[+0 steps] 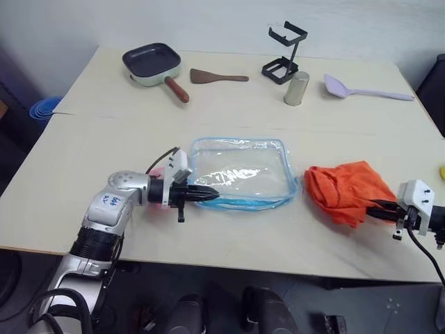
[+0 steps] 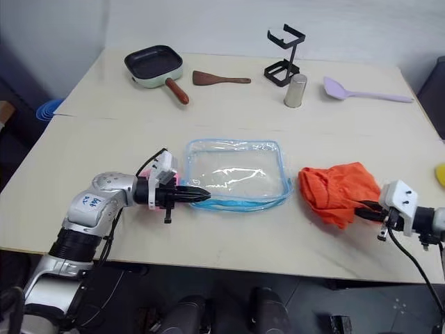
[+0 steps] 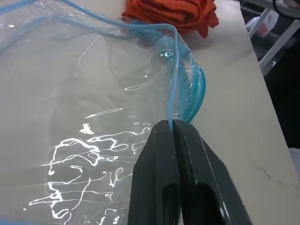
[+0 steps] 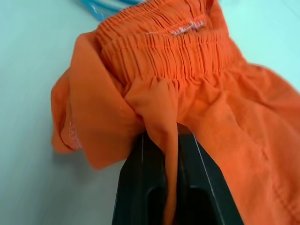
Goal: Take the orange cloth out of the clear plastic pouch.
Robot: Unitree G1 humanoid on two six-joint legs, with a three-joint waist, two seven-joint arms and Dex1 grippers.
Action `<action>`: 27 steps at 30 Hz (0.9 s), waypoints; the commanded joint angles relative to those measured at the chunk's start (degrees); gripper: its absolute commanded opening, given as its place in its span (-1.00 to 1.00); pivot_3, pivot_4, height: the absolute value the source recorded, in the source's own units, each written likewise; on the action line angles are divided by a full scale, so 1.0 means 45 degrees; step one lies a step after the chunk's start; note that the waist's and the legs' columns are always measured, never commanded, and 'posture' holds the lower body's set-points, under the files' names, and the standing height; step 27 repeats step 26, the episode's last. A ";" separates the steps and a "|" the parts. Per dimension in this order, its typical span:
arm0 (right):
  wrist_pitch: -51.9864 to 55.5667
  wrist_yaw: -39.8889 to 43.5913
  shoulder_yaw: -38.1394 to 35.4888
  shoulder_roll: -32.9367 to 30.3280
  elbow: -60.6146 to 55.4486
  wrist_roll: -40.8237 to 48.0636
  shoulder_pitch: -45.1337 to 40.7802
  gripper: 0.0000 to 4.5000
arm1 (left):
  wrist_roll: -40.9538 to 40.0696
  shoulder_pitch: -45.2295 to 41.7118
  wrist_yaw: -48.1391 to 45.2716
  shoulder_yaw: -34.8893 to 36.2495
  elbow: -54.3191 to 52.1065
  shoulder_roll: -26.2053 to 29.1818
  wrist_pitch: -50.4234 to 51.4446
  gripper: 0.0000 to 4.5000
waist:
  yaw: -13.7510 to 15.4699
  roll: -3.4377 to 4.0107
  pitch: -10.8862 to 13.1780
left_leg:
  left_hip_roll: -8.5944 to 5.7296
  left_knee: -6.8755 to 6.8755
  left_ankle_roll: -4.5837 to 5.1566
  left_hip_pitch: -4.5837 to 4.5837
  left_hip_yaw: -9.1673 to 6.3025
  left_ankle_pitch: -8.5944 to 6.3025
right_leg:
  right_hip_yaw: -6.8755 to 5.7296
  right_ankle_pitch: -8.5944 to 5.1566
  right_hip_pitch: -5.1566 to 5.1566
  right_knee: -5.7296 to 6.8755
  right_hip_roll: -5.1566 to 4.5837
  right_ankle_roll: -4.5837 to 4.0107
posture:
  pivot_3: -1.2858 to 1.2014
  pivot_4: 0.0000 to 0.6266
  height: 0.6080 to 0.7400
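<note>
Left wrist view: left gripper (image 3: 172,125) clamped on blue trim of clear plastic pouch (image 1: 240,170), empty at table (image 1: 104,125) centre; right gripper (image 4: 161,140) pinching orange cloth (image 1: 345,188), out, just right of pouch

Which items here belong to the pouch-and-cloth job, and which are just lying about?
Job: crumpled orange cloth; clear plastic pouch with blue trim; left gripper pinching pouch edge; right gripper pinching cloth fold.
Lying about: square frying pan; brown wooden spatula; black wire stand; metal cup; lilac plastic spoon.

One pouch (image 1: 240,172), one cloth (image 1: 346,190), one spatula (image 1: 218,76), one pan (image 1: 153,64)
</note>
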 commanded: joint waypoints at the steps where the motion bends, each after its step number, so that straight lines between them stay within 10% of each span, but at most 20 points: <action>1: -0.0941 0.0393 -0.0405 -0.0513 0.0627 0.0043 0.0131 -0.50 | -0.0142 0.0188 -0.0580 0.0121 -0.0437 0.0265 -0.0517 -0.80 | -0.0025 0.0000 0.0000 | 0.0001 0.0000 0.0000 0.0000 0.0000 0.0000 | 0.0000 0.0000 0.0000 -0.0001 0.0000 0.0000 | 0.03 -0.52 1.00; 11: 0.3181 0.0380 -0.3315 -0.0701 -0.5782 0.3962 0.3844 0.95 | -0.2686 0.2168 -0.2189 0.3132 -0.3534 0.2756 -0.0150 0.33 | 0.0007 0.0037 0.0016 | 0.0005 -0.0001 -0.0004 0.0006 -0.0015 -0.0002 | 0.0009 0.0000 0.0004 -0.0018 -0.0016 -0.0001 | 0.03 -0.52 1.00; 16: 0.4990 -0.0415 -0.2624 0.0589 -1.0771 0.5143 0.6450 0.99 | -0.2526 0.4937 -0.1279 0.5673 -0.4764 0.3169 -0.1322 0.33 | 0.0062 0.0058 0.0005 | 0.0034 -0.0020 -0.0040 0.0045 -0.0052 -0.0022 | 0.0002 -0.0007 0.0042 -0.0039 -0.0001 -0.0013 | 0.03 -0.52 1.00; 27: -0.0049 -0.0457 -0.0098 0.3183 -0.7715 0.1682 0.5203 0.99 | -0.0618 1.0584 -0.0230 0.7735 -0.4603 0.2505 -0.5154 0.33 | 0.0159 0.0077 0.0016 | 0.0005 -0.0023 0.0000 0.0078 -0.0020 -0.0054 | 0.0037 -0.0010 0.0059 -0.0089 -0.0044 -0.0018 | 0.03 -0.52 1.00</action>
